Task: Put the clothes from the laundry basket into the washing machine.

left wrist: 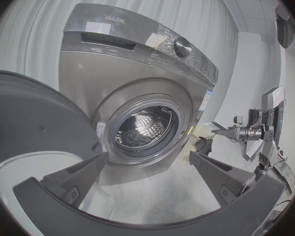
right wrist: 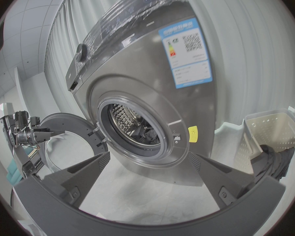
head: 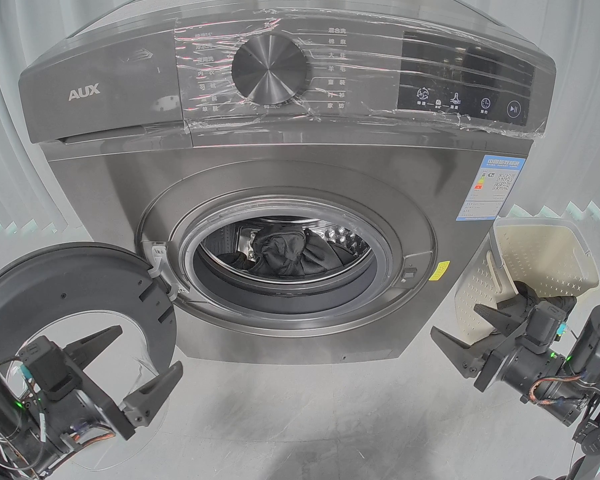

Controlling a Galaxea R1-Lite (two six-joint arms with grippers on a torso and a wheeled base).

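- Left gripper [head: 147,350]: jaws spread wide, nothing held. It hangs low on the left, just in front of the open door [head: 67,281].
- Right gripper [head: 458,321]: jaws spread wide, nothing held. It hangs low on the right, fingertips aimed at the lower right corner of the washing machine [head: 280,161].
- Dark garment [right wrist: 273,163]: bunched at the mouth of the laundry basket [head: 547,248] and spilling over its rim. It lies just beyond the right gripper, on the side away from the fingertips. No clear long axis can be made out.
- Laundry basket: upright beside the machine's right flank, mouth up.
- Assessment: the right arm is nearer and the left is well apart. The pick probably requires the right gripper to turn from the machine toward the basket.
- Drum [head: 343,238]: dark clothes [head: 287,251] already lie inside, and the opening is unobstructed.
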